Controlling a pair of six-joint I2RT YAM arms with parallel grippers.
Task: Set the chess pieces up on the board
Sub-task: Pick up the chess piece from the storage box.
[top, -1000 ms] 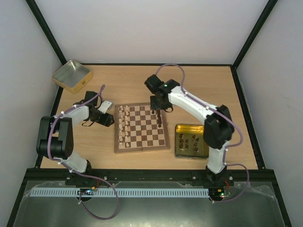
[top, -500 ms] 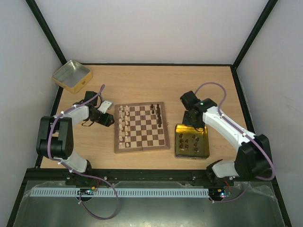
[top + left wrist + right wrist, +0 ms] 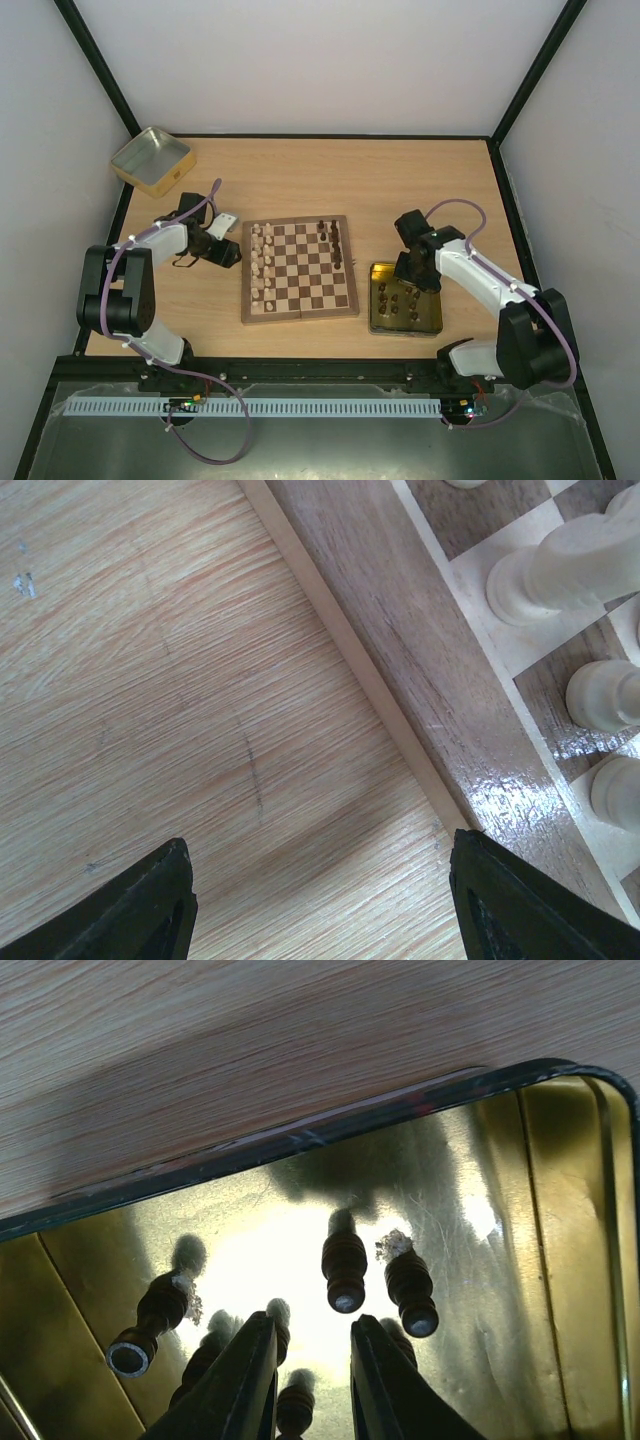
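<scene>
The board (image 3: 300, 316) lies mid-table. Cream chess pieces (image 3: 262, 262) stand in two files along its left side, and a few dark ones (image 3: 332, 232) stand at its far right corner. Several more dark pieces (image 3: 345, 1270) stand in a gold tin (image 3: 373, 300) to the right of the board. My right gripper (image 3: 414, 270) hangs over that tin; in its wrist view the gripper (image 3: 312, 1322) shows a narrow gap, open, gripping nothing. My left gripper (image 3: 320, 842) is wide open over bare table, just left of the board's rim (image 3: 420, 650) and near the cream pieces (image 3: 570, 565).
A second gold tin (image 3: 152, 160) sits at the back left corner of the table. Black frame posts and white walls close in the table on three sides. The tin's dark rim (image 3: 300, 1140) runs just ahead of the right fingers.
The right arm swung from the board's far right corner over to the gold tin and came down closer above its dark pieces. The left arm stayed still.
</scene>
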